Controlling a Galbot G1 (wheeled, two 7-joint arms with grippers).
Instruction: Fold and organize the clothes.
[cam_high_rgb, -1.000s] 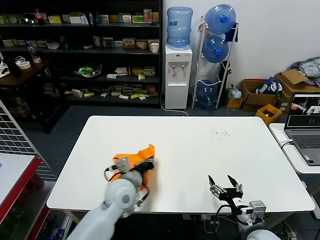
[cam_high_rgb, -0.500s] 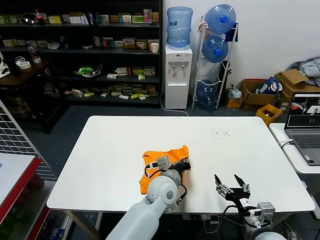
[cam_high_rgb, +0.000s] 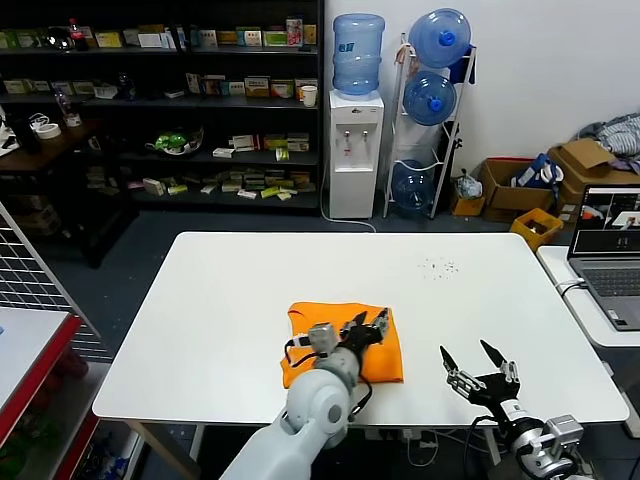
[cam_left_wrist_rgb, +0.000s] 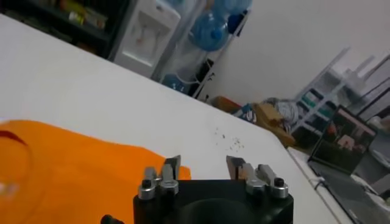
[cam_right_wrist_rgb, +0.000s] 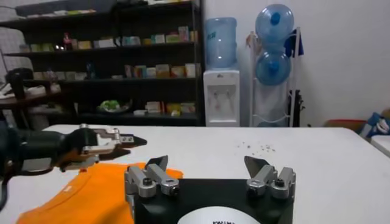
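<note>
The bright orange T-shirt (cam_high_rgb: 386, 358) lies folded flat near the table's front edge, its round neck toward the left. My left gripper (cam_high_rgb: 370, 320) hovers just over the shirt's far right part, open and empty. In the left wrist view the gripper (cam_left_wrist_rgb: 203, 167) stands open over the shirt's edge (cam_left_wrist_rgb: 61, 170), with white table beyond. My right gripper (cam_high_rgb: 478, 352) is open and empty above the table's front right, to the right of the shirt. The right wrist view shows that gripper (cam_right_wrist_rgb: 208, 165) open, with the shirt (cam_right_wrist_rgb: 91, 192) and the left gripper (cam_right_wrist_rgb: 119, 143) off to one side.
Small dark specks (cam_high_rgb: 440, 266) lie on the white table (cam_high_rgb: 250, 270). A laptop (cam_high_rgb: 610, 250) sits on a side table at the right. A red-edged table (cam_high_rgb: 30, 345) stands at the left. A water dispenser (cam_high_rgb: 357, 130), shelves and cardboard boxes stand behind.
My left gripper carried the shirt's edge rightward across the table, laid it flat as a folded rectangle and opened. My right gripper drifted a little right and toward the front edge.
</note>
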